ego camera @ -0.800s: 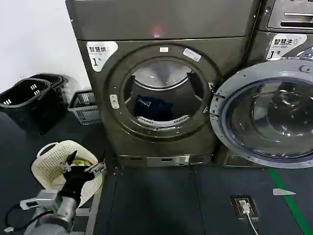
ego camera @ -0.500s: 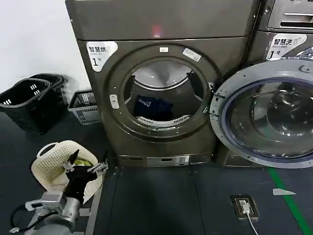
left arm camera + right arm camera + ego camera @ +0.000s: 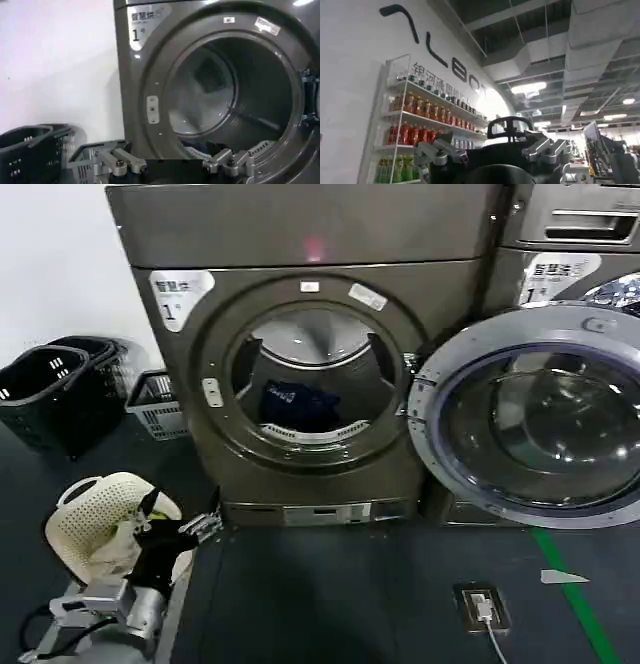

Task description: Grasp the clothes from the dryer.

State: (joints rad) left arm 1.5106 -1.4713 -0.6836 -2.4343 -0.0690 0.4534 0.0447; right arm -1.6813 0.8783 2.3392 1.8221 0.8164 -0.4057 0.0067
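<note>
The large bronze-grey metallic dryer with its wide round porthole sits ahead of and above the left claw, slightly farther left in the head view than a moment ago, and it appears about the same size. The whole scene has shifted the same way, which suggests the robot's body or head has turned rather than the arm alone. The left claw hangs low, in front of the dryer's lower left corner, its two fingers spread apart and holding nothing; just behind and below it lies the cream perforated plastic basket. For the task, this reads as an approach stage: the claw is well short of the porthole and must rise and reach forward.

The clothes, a dark navy-blue fabric garment with a small white printed mark, lie inside the drum beyond the claw, on the drum floor behind the porthole's lower rim. The grey-rimmed glass door stands swung open, well off to the claw's right.

In the left wrist view the porthole looms ahead of the fingers, but the garment is mostly hidden by the rim and claw body. The right claw points upward at a ceiling and a drinks shelf, fingers apart and empty, parked away from the work.
</note>
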